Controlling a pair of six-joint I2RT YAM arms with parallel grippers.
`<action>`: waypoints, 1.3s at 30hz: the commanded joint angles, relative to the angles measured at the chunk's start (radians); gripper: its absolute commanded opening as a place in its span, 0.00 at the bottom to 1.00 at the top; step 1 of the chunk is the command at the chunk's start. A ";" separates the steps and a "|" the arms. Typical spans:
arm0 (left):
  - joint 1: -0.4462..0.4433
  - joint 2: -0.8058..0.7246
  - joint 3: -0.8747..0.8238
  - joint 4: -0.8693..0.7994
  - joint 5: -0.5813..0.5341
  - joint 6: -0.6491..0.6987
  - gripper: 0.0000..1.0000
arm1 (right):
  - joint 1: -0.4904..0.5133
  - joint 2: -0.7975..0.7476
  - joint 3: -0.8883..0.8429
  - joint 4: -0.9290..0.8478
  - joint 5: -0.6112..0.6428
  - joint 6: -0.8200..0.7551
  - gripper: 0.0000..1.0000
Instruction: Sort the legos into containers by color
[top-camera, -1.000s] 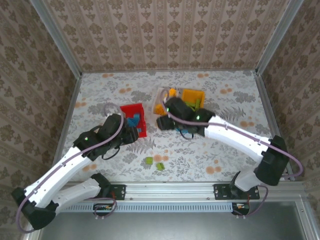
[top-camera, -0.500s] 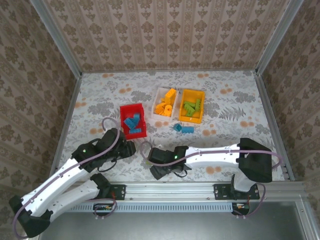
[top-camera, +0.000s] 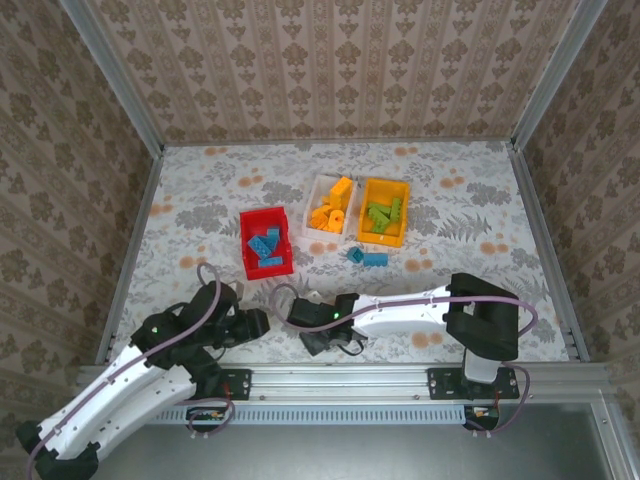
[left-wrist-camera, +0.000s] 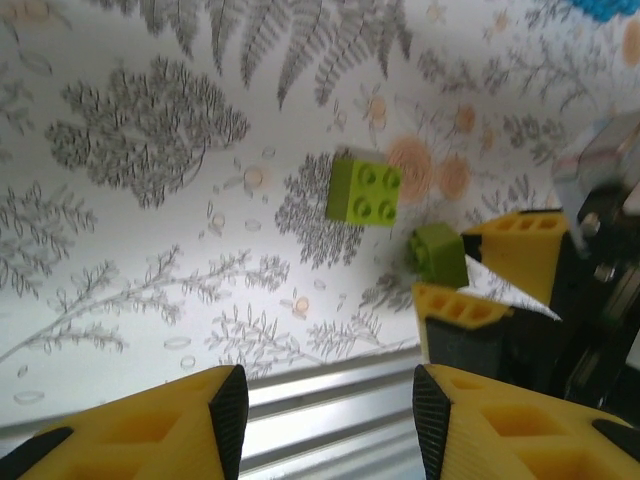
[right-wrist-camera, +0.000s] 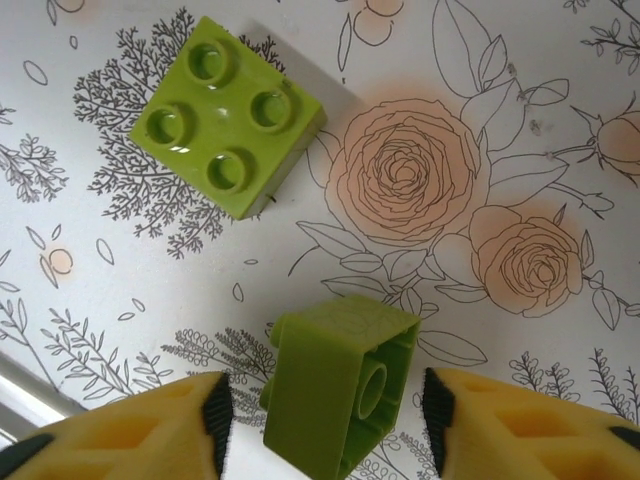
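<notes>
My right gripper stands spread around a lime-green brick tipped on its side, hollow underside showing, at the near edge of the flowered table. A second green brick lies just beyond, four studs up. My left gripper hangs parted, holding nothing.

Nothing to read here: no lettering, label, brand mark, number or sign can be made out on anything in view.
</notes>
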 joint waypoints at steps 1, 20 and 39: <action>-0.009 -0.024 -0.019 -0.038 0.068 -0.036 0.51 | -0.010 0.031 0.029 0.002 0.030 0.017 0.48; -0.016 0.289 0.113 0.303 0.063 0.036 0.50 | -0.227 -0.258 0.002 -0.176 0.174 -0.057 0.24; -0.140 1.150 0.796 0.452 -0.320 0.356 0.52 | -0.923 0.242 0.579 -0.193 -0.106 -0.251 0.25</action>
